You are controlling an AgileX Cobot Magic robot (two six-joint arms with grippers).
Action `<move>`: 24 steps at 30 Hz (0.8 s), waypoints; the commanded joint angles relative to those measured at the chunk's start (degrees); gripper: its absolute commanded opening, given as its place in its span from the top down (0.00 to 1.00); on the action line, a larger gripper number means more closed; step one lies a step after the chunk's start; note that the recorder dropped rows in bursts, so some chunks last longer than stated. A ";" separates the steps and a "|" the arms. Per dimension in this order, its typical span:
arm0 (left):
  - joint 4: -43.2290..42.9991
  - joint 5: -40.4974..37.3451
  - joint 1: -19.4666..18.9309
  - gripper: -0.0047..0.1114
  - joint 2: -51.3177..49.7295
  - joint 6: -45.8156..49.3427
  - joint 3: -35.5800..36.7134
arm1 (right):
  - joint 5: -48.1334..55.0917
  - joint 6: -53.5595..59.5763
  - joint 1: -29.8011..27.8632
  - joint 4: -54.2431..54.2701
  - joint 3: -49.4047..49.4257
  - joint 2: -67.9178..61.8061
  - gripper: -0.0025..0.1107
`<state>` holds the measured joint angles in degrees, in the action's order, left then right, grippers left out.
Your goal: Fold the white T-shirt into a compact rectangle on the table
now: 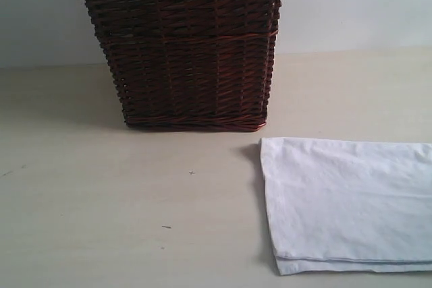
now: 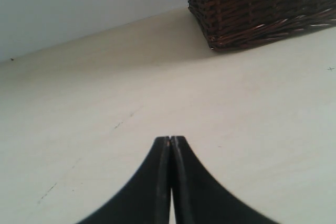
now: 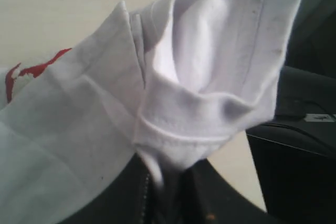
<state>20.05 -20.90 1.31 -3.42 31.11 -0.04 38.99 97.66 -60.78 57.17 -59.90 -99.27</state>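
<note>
Shirt [image 1: 344,200] lay folded on table [image 1: 101,220], near basket [image 1: 179,45] | left gripper [image 2: 170,142] pressed together, empty, over bare table | right gripper [image 3: 163,190] clamped on bunched shirt edge

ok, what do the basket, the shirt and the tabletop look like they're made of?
Wicker basket: woven cane or rattan, dark brown, slight sheen on the strands; could be synthetic. White T-shirt: soft matte knit, likely cotton; it creases, drapes and shows stitched hems. Table: smooth pale beige, low sheen, faint streaks; laminate or coated wood, can't tell which.
</note>
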 commanded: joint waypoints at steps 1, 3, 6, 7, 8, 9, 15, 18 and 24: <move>0.12 0.45 -0.19 0.94 -0.27 -0.04 0.04 | 4.63 -1.39 -0.53 -7.92 -1.03 0.32 0.98; 0.12 0.45 -0.19 0.94 -0.27 -0.04 0.04 | 10.46 -5.03 -0.53 -8.13 -1.03 1.14 0.98; 0.12 0.45 -0.19 0.94 -0.27 -0.04 0.04 | 18.43 -10.13 -0.53 -5.40 -1.03 2.83 0.98; 0.12 0.45 -0.19 0.94 -0.27 -0.04 0.04 | 20.28 -11.07 -0.53 -4.35 -1.03 3.35 0.98; 0.12 0.45 -0.19 0.94 -0.27 -0.04 0.04 | 22.28 -12.30 -0.35 -3.16 -1.03 3.95 0.98; 0.12 0.45 -0.19 0.94 -0.27 -0.04 0.04 | 23.48 -13.84 0.29 -2.84 -1.03 4.71 0.98; 0.12 0.45 -0.19 0.94 -0.27 -0.04 0.04 | 25.45 -21.42 10.31 -3.51 -1.03 8.07 0.98; 0.12 0.45 -0.19 0.94 -0.27 -0.04 0.04 | 25.45 -25.86 17.87 -3.51 -1.03 9.17 0.98; 0.12 0.45 -0.19 0.94 -0.27 -0.04 0.04 | 21.77 -33.58 35.20 -3.51 -0.67 9.25 0.98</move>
<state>20.05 -20.90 1.31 -3.42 31.11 -0.04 62.77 67.73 -32.54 52.55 -60.68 -90.74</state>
